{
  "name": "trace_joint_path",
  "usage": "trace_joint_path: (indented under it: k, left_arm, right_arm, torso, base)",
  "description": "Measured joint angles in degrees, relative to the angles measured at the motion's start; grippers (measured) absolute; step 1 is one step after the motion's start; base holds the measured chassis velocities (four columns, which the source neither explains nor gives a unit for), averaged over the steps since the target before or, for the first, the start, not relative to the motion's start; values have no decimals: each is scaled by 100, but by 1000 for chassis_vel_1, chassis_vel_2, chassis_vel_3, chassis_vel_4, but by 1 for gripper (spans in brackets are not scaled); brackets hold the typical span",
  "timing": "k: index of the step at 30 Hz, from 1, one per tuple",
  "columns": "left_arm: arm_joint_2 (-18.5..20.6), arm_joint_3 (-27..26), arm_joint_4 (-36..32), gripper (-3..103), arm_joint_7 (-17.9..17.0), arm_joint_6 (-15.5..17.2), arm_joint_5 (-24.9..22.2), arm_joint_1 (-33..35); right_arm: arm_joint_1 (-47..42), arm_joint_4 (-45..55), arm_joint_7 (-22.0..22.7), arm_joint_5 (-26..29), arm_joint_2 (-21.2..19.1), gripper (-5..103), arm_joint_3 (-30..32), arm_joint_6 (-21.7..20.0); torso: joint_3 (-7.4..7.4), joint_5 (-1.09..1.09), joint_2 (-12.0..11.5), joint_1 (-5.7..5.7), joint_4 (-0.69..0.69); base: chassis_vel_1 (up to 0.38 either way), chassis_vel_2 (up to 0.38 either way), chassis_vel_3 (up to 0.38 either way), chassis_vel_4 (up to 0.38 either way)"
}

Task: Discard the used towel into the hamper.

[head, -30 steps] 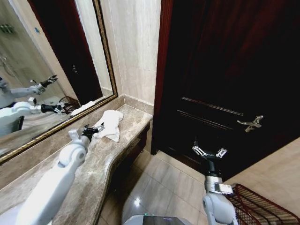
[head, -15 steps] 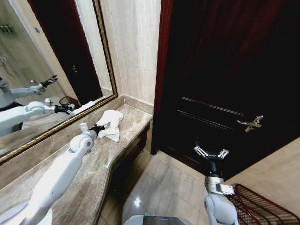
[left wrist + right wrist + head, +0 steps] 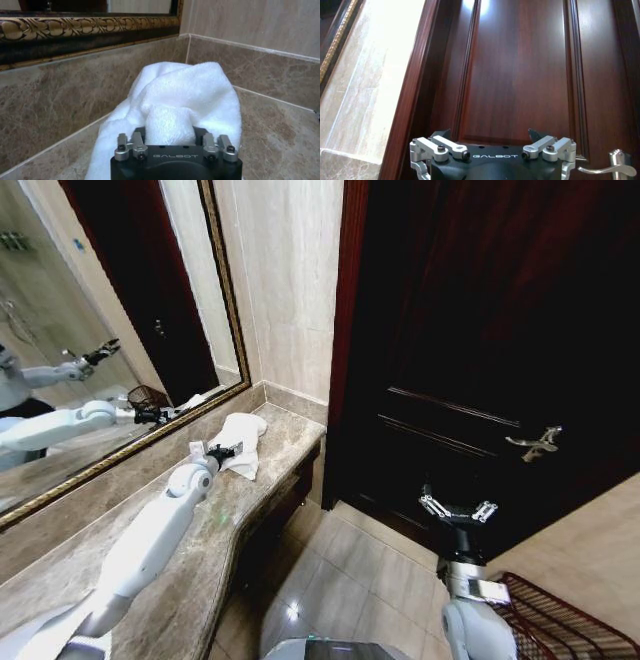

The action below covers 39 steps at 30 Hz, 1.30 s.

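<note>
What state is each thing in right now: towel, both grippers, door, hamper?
towel: crumpled on the counter, a fold between the left gripper's fingers
left gripper: at the towel, closing
right gripper: open, empty, held in front of the door
door: shut, handle level
hamper: on the floor at the robot's right, nothing seen in it

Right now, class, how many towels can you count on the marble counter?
1. The single white towel lies crumpled on the marble counter below the mirror, at the left gripper. The mirror repeats it as a reflection. More could lie outside the view.
</note>
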Motion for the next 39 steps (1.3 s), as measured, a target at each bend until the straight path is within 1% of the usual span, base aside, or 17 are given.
trace_joint_path:
  k: [2, 3, 5, 7, 10, 11, 14, 19, 23, 26, 27, 30, 31, 34, 35, 38, 39]
  left_arm:
    - [-11, 0, -30, 49, -60, -30, 14, 38]
    - [-11, 0, -30, 49, -60, -30, 14, 38]
    - [-11, -17, -102, 38, -113, -44, 12, 84]
    - [-7, -35, -136, 38, -150, -49, -10, 97]
    - [26, -88, -202, 23, -188, -69, -66, 133]
    - [26, -88, -202, 23, -188, -69, -66, 133]
    - [43, -149, -246, 11, -176, -115, -84, 203]
    - [40, -269, -397, 9, -146, -189, -144, 346]
    - [34, -426, -735, 9, -177, -308, -195, 587]
    - [20, -682, -1421, 9, -372, -434, -260, 1071]
    - [20, -682, -1421, 9, -372, -434, -260, 1071]
    - [24, -954, -2257, 9, -480, -451, -281, 1747]
    - [24, -954, -2257, 9, -480, -451, -281, 1747]
    - [-145, -1340, -3065, 9, -506, -453, -184, 2501]
    - [-145, -1340, -3065, 9, -506, -453, -184, 2501]
    - [-482, -1698, -3853, 9, -466, -465, 42, 3121]
    - [-482, -1698, -3853, 9, -466, -465, 42, 3121]
  right_arm:
    - [3, 0, 6, 39, -22, 100, 38, -5]
    - [3, 0, 6, 39, -22, 100, 38, -5]
    - [9, 0, 7, 60, -25, 100, 49, -7]
    - [9, 0, 8, 62, -16, 100, 41, -7]
    - [2, 1, 7, 62, -1, 100, 0, -7]
    - [2, 1, 7, 62, -1, 100, 0, -7]
    - [7, 24, 5, 62, -21, 100, -7, -7]
    - [12, 49, -3, 70, -30, 100, 1, -15]
    - [25, 52, -15, 70, -5, 100, -17, -17]
    - [77, 50, -53, 50, 40, 100, -102, -20]
    - [77, 50, -53, 50, 40, 100, -102, -20]
    - [156, 35, -66, 63, 58, 100, -135, -35]
    - [156, 35, -66, 63, 58, 100, -135, -35]
    - [179, 8, -74, 96, 88, 100, -133, -31]
    - [179, 8, -74, 96, 88, 100, -133, -31]
    - [161, -7, -101, 164, 92, 100, -117, 1]
    - [161, -7, -101, 164, 92, 100, -117, 1]
  torso:
    - [0, 0, 0, 0, 0]
    - [0, 0, 0, 0, 0]
    - [0, 0, 0, 0, 0]
    - [0, 0, 0, 0, 0]
    - [0, 0, 0, 0, -1]
    - [0, 0, 0, 0, -1]
    - [0, 0, 0, 0, 0]
    - [0, 0, 0, 0, 0]
    - [0, 0, 0, 0, 0]
    - [0, 0, 0, 0, -1]
    - [0, 0, 0, 0, -1]
    - [0, 1, 0, 0, 0]
    - [0, 1, 0, 0, 0]
    - [-1, -2, 0, 0, 2]
    - [-1, -2, 0, 0, 2]
    - [-1, 0, 0, -1, 0]
    - [-1, 0, 0, -1, 0]
  base:
    - [0, 0, 0, 0]
    - [0, 0, 0, 0]
    - [0, 0, 0, 0]
    - [0, 0, 0, 0]
    - [0, 0, 0, 0]
    - [0, 0, 0, 0]
    - [0, 0, 0, 0]
    - [0, 0, 0, 0]
    - [0, 0, 0, 0]
    - [0, 0, 0, 0]
    - [0, 0, 0, 0]
    - [0, 0, 0, 0]
    - [0, 0, 0, 0]
    - [0, 0, 0, 0]
    - [0, 0, 0, 0]
    - [0, 0, 0, 0]
    - [0, 0, 0, 0]
